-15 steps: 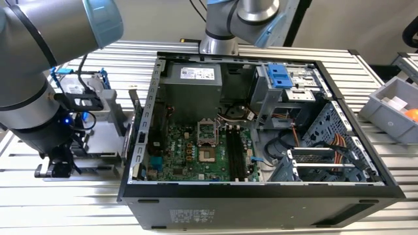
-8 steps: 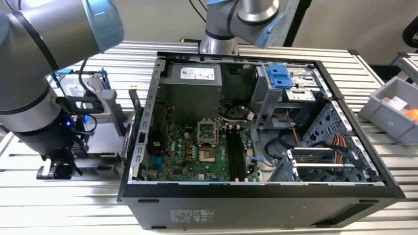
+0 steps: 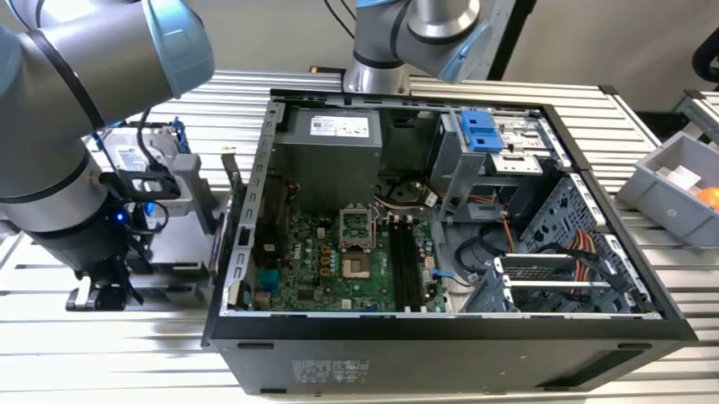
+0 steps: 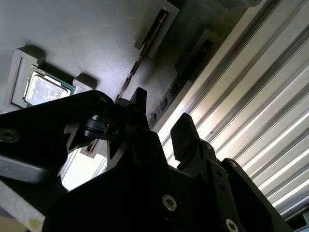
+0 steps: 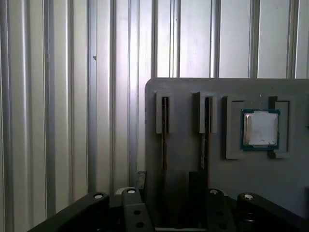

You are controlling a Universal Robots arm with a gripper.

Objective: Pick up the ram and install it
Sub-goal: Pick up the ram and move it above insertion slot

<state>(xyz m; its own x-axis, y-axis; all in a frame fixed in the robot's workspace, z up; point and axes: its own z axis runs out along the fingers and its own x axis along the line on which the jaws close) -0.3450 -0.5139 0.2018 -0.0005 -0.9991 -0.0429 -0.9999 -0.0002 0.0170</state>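
Spreading wide, the fingers (image 5: 131,209) grip nothing. I see the gripper (image 5: 168,183) open over a grey tray (image 5: 227,88). The ram (image 5: 165,118) stands on edge in a tray slot, in line with the gap between the fingers. A second stick (image 5: 206,118) fills the neighbouring slot, with a square silver chip (image 5: 260,128) beside it. In the exterior view the gripper (image 3: 107,290) sits at lower left, outside the open computer case (image 3: 450,353).

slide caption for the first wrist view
Gripper lined up with the ram, edge-on in a grey holder with a silver chip
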